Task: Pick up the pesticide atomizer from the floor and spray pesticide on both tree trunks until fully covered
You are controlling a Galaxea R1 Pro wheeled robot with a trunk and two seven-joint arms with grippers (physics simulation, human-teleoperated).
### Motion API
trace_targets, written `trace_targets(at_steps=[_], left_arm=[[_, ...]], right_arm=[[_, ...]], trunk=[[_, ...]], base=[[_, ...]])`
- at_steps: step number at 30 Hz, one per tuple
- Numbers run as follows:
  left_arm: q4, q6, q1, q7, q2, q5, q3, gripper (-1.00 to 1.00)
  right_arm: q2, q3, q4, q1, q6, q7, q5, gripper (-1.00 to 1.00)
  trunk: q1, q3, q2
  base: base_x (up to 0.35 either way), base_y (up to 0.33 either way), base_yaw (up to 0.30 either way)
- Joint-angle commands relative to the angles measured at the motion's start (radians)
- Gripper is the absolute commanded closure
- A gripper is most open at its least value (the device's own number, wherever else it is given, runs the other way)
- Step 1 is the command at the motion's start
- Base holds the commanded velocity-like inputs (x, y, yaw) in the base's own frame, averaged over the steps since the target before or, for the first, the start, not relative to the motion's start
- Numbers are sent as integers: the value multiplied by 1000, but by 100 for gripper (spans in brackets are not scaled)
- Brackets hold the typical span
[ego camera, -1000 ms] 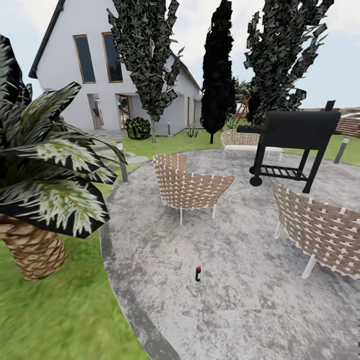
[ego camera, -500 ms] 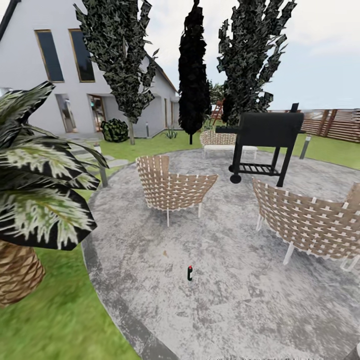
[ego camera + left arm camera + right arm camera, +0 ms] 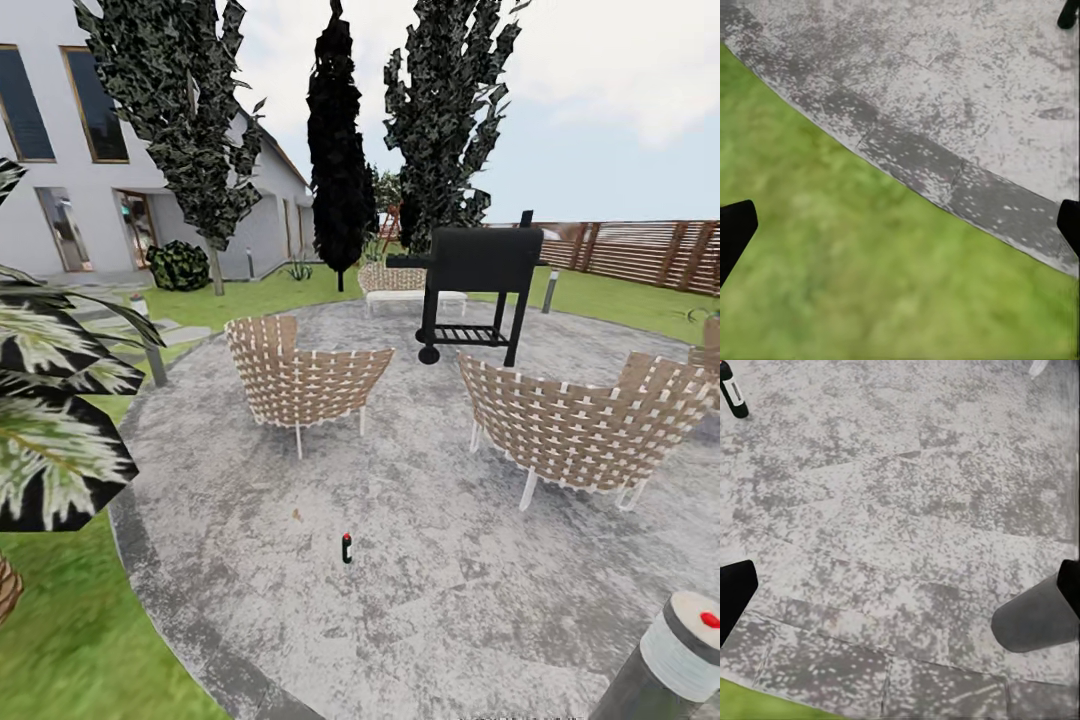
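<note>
While both grippers are seen as dark fingertips at the edges of their wrist views, each is held wide apart with nothing between the fingers. Under the left gripper (image 3: pixel 900 225) grass (image 3: pixel 847 277) is seen, cut off by the dark curved rim of the patio (image 3: pixel 945 75). Under the right gripper (image 3: pixel 900 589) mottled grey paving is seen, with a grey post (image 3: pixel 1039 619) close by.

No containers with contents are to be made out. The atomizer (image 3: pixel 347 548) — a small dark bottle with a red top — stands upright on the paving near the patio's grass-side edge, well apart from both grippers. It is also caught by the right wrist camera (image 3: pixel 733 393) at a corner of that picture, where a white label can be seen on it.

Since a second ago the whole head picture has been shifted leftward, so the camera has been turned: the palm (image 3: pixel 50 400) is now mostly cut off, more of the fence (image 3: pixel 640 250) is taken in, and a grey post with a red dot (image 3: pixel 680 650) has come into the near corner.

Farther out, two woven chairs (image 3: pixel 300 380) (image 3: pixel 575 425) and a black grill (image 3: pixel 480 270) stand on the patio. Beyond, on the lawn, two trees (image 3: pixel 175 110) (image 3: pixel 445 110) are seen by the head camera — with a narrow black tree (image 3: pixel 338 150) between them — and a white house (image 3: pixel 60 180) behind.
</note>
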Motion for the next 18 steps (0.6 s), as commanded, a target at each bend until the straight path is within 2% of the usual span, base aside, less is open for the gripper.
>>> trace_targets(at_steps=[1,13,18], left_arm=[[0,0,0,0,0,0,0,-100],[0,0,0,0,0,0,0,-100],[0,0,0,0,0,0,0,-100]], right_arm=[[0,0,0,0,0,0,0,-100],[0,0,0,0,0,0,0,-100],[0,0,0,0,0,0,0,-100]], trunk=[[0,1,0],[0,5,0],[0,6,0]], base=[[0,0,-283],[0,0,-283],[0,0,-152]])
